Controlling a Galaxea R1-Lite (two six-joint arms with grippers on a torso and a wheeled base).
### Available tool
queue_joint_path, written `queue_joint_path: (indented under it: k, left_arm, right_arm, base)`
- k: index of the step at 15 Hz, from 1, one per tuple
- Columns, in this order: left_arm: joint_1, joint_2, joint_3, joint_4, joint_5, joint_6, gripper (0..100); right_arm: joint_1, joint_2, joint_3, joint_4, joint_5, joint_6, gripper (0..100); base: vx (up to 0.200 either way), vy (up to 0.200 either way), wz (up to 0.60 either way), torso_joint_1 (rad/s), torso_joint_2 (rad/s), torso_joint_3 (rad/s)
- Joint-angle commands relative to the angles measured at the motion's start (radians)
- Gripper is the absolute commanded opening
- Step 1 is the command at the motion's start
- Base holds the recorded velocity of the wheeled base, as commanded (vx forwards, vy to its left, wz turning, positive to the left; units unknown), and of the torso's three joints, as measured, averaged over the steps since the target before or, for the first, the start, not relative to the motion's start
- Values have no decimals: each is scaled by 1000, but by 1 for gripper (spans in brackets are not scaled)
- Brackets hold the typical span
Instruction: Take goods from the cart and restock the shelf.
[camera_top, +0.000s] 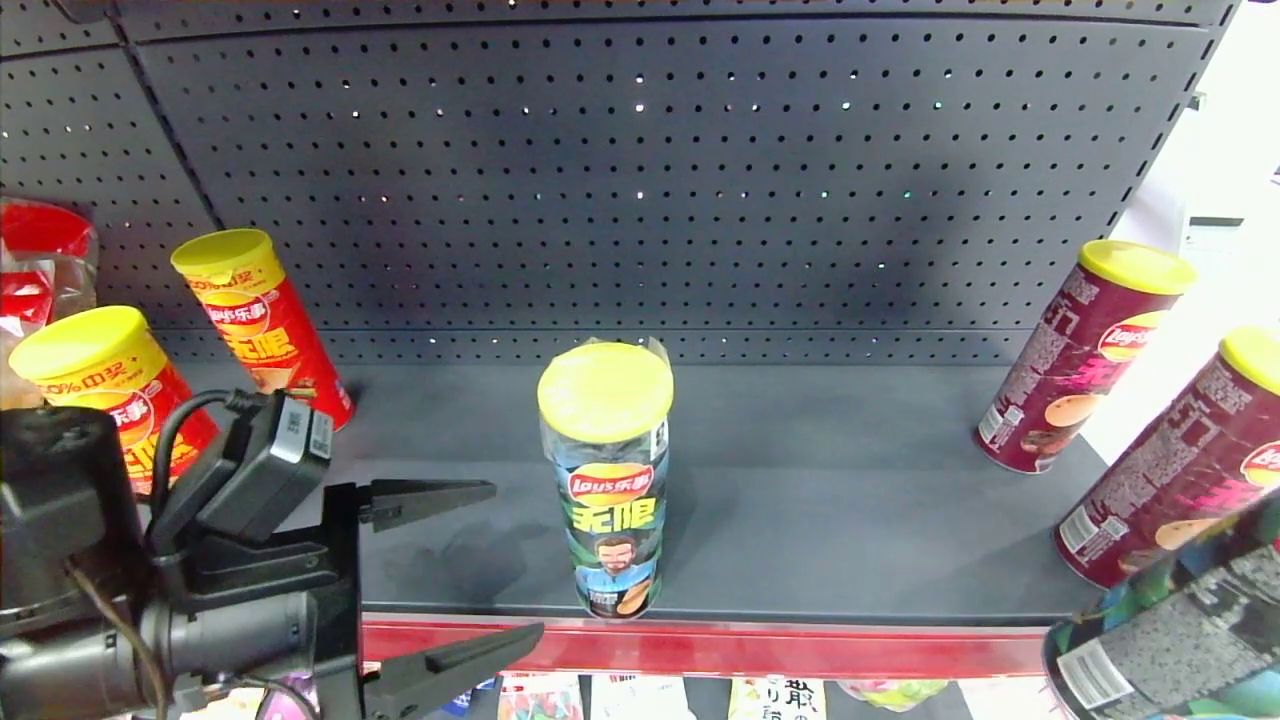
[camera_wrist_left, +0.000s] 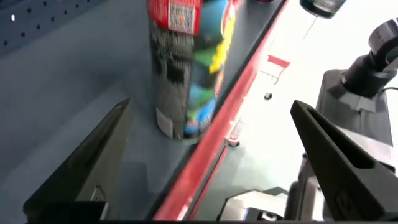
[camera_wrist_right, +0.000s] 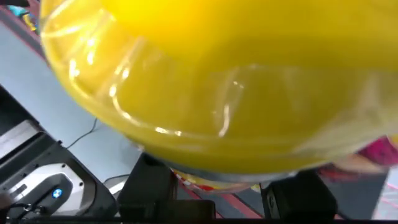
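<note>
Chip can (camera_top: 608, 480) with blue-green wrap and yellow lid stands upright on the shelf (camera_top: 820, 500), mid-width, right at the front edge just behind the red lip (camera_top: 760, 650). Left gripper (camera_top: 517, 560) sits at the front edge just to the can's left, fingers spread wide, nothing between them. One finger is over the shelf and the other out past the lip. From the left wrist the can (camera_wrist_left: 186, 68) is ahead of the gap, not touched. Second can (camera_top: 1180, 620), with the same dark green print, hangs tilted off the front right corner, above lip level. Its yellow lid (camera_wrist_right: 224, 81) is right up against the right wrist camera, and the right gripper (camera_wrist_right: 221, 196) is clamped on it. Two red cans (camera_top: 262, 320) (camera_top: 110, 385) stand at the left end, one behind the other. Two maroon cans (camera_top: 1085, 355) (camera_top: 1170, 470) stand at the right end, same arrangement. All have yellow lids.
</note>
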Motion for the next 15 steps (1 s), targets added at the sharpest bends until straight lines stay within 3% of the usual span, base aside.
queue_joint_path:
  k: [1, 8, 12, 15]
  left_arm:
    - [11, -103, 72, 6, 3, 0, 100]
    - [47, -226, 171, 35, 77, -4, 100]
    - [47, -232, 177, 46, 89, -6, 100]
    - [48, -235, 177, 69, 89, -6, 100]
  right_arm:
    - [95, 320, -127, -79, -15, 1, 0]
    - [204, 881, -384, -424, -46, 4, 0]
    - [269, 1077, -625, -455, -73, 7, 0]
    - [306, 1150, -700, -455, -75, 5, 0]
  base:
    - [0, 0, 0, 0, 0, 0]
    - [0, 0, 0, 0, 0, 0]
    - [0, 0, 0, 0, 0, 0]
    - [0, 0, 0, 0, 0, 0]
